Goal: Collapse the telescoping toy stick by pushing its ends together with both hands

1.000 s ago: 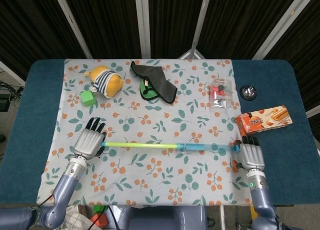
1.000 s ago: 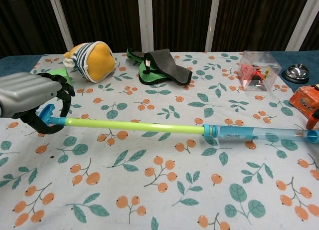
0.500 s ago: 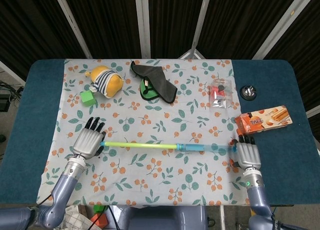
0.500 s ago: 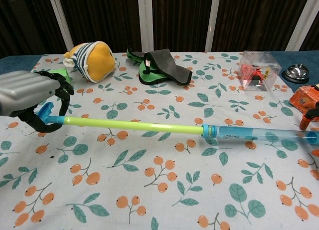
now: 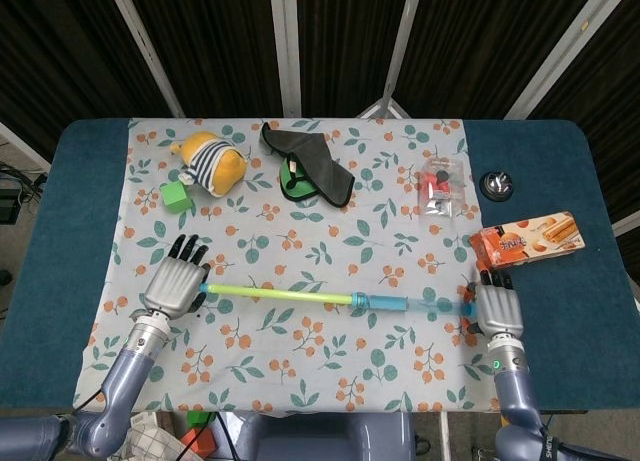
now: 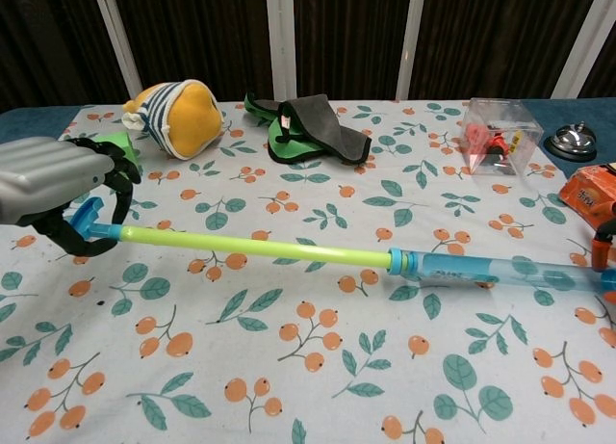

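The telescoping toy stick (image 5: 300, 296) (image 6: 269, 246) lies across the patterned cloth, a thin yellow-green rod on the left and a clear blue tube (image 5: 415, 304) (image 6: 500, 270) on the right. My left hand (image 5: 176, 284) (image 6: 58, 189) wraps its curled fingers around the blue cap at the rod's left end. At the far end my right hand (image 5: 498, 308) holds the tube's tip; in the chest view only its fingertips (image 6: 604, 247) show at the frame's right edge. The stick slopes slightly down toward the right.
At the back lie a striped plush toy (image 5: 210, 162), a green block (image 5: 177, 196), a dark cloth pouch (image 5: 310, 168), a clear box (image 5: 440, 184) and a bell (image 5: 495, 185). An orange snack box (image 5: 527, 238) sits just behind my right hand.
The right end of the stick has dropped toward the near edge with my right hand, tilting the stick. The tube's collar has slid slightly left. My left hand has barely moved.
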### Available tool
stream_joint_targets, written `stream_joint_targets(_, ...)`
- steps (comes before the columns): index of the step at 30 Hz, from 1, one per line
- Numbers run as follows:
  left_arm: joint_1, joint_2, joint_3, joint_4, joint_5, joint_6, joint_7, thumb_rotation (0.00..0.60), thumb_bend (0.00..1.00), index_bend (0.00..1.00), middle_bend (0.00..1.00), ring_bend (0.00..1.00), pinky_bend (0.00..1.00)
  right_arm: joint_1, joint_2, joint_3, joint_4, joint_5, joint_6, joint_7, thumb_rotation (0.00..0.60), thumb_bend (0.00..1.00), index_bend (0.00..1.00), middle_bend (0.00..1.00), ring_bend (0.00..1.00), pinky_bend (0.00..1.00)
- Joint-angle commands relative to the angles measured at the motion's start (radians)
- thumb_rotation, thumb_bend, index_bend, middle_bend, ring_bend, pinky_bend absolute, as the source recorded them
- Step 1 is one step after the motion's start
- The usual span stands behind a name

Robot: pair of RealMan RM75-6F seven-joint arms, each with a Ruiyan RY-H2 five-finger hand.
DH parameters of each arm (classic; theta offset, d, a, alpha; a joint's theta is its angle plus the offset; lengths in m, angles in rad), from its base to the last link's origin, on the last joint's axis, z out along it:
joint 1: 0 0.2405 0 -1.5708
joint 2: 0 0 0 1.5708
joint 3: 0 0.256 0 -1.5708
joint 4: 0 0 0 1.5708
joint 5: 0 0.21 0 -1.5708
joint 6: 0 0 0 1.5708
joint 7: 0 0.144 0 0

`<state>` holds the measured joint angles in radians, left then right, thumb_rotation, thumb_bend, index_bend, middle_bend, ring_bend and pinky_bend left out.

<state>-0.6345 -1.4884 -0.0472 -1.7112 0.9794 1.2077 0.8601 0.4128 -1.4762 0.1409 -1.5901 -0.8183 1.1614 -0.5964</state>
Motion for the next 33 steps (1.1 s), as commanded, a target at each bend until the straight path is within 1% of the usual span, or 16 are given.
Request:
stream_joint_targets(1,-0.001,-0.002,0.0,0.002,0.0,-0.002,0.001,0.6,0.54,0.59,0.15,0.0,0.0,0.002,0.0,-0.001,0.001,-0.001,0.001,0.002,0.6,0.3,0.48,0.09,0.0,0.0)
stream_joint_targets(5,-0.002,-0.006,0.0,0.006,-0.001,-0.003,-0.001,0.6,0.54,0.59,0.15,0.0,0.0,0.004,-0.001,-0.002,0.005,0.005,0.004,-0.001,0.6,0.3,0.51,0.1,0.0,0.0)
stream_joint_targets(10,-0.001,-0.006,0.0,0.007,-0.001,-0.003,-0.003,0.6,0.54,0.59,0.15,0.0,0.0,0.006,-0.001,-0.004,0.006,0.006,0.007,-0.002,0.6,0.31,0.61,0.13,0.0,0.0)
stream_joint_targets(14,-0.001,-0.005,-0.001,0.008,-0.001,-0.003,-0.005,0.6,0.54,0.6,0.15,0.0,0.0,0.008,0.0,-0.003,0.0,0.003,0.011,-0.001,0.6,0.3,0.65,0.14,0.0,0.0)
stream_joint_targets(22,-0.002,-0.005,0.001,-0.023,0.012,0.004,0.0,0.6,0.54,0.6,0.15,0.0,0.0,0.016,0.009,-0.005,-0.054,-0.023,0.036,-0.011,0.6,0.31,0.67,0.15,0.0,0.0)
stream_joint_targets(33,-0.002,0.001,-0.002,-0.079,0.013,0.028,0.023,0.6,0.54,0.6,0.15,0.0,0.0,0.039,0.011,0.0,-0.121,-0.033,0.07,-0.058,0.6,0.31,0.69,0.15,0.0,0.0)
